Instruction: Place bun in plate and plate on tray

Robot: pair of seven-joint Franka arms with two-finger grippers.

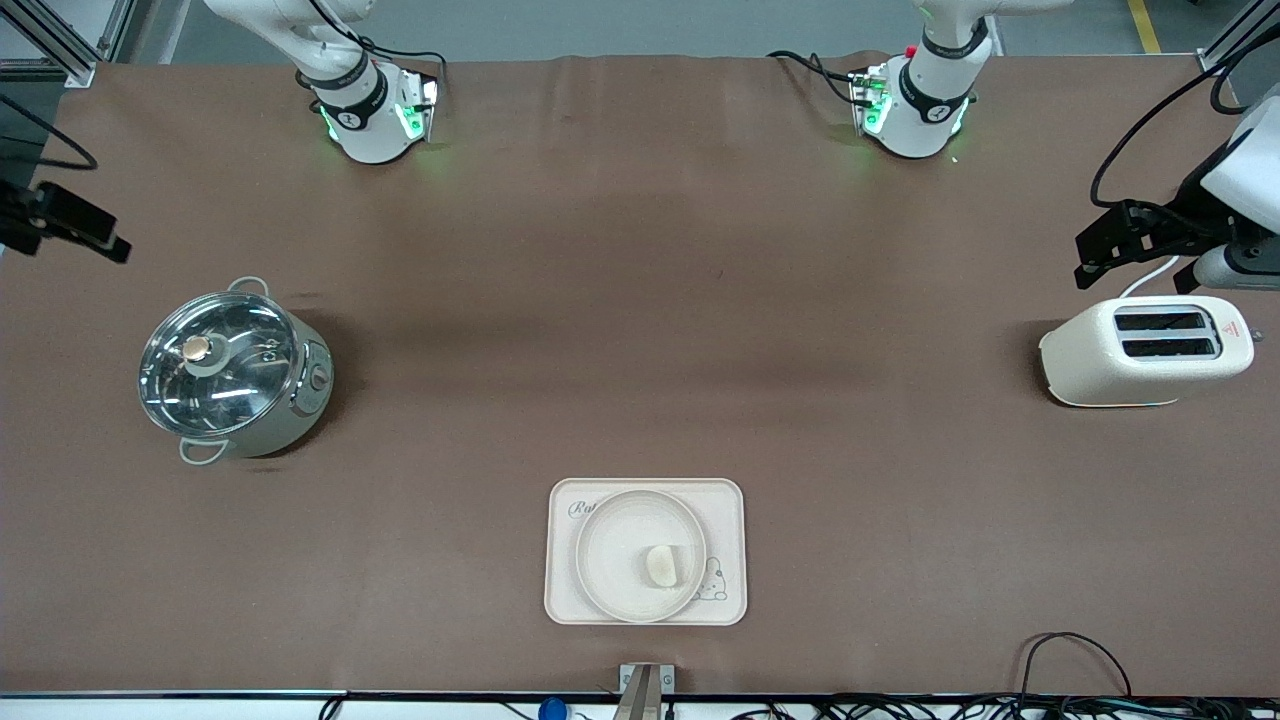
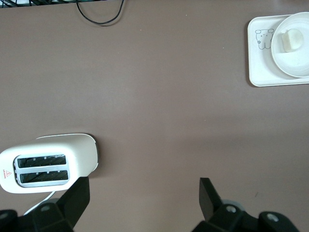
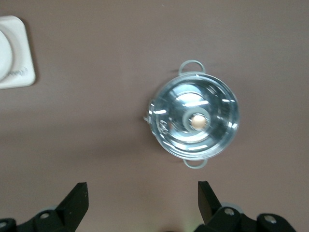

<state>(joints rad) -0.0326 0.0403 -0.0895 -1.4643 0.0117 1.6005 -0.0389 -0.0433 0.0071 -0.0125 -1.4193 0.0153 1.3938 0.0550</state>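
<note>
The pale bun [image 1: 660, 565] lies in the round cream plate [image 1: 615, 535]. The plate sits on the cream rabbit tray [image 1: 727, 500], near the table edge closest to the front camera. The left wrist view shows the bun [image 2: 291, 39], plate [image 2: 289, 65] and tray [image 2: 260, 67]. The right wrist view shows only a corner of the tray [image 3: 17, 72] and the plate's rim [image 3: 4, 53]. My left gripper [image 1: 1085, 262] [image 2: 145, 193] is open and empty, over the table beside the toaster. My right gripper [image 1: 105, 235] [image 3: 143, 195] is open and empty, over the table beside the pot.
A steel pot with a glass lid [image 1: 232, 372] [image 3: 195, 121] stands toward the right arm's end. A cream toaster [image 1: 1145, 350] [image 2: 48, 162] stands toward the left arm's end. Cables [image 1: 1070, 660] run along the table edge closest to the front camera.
</note>
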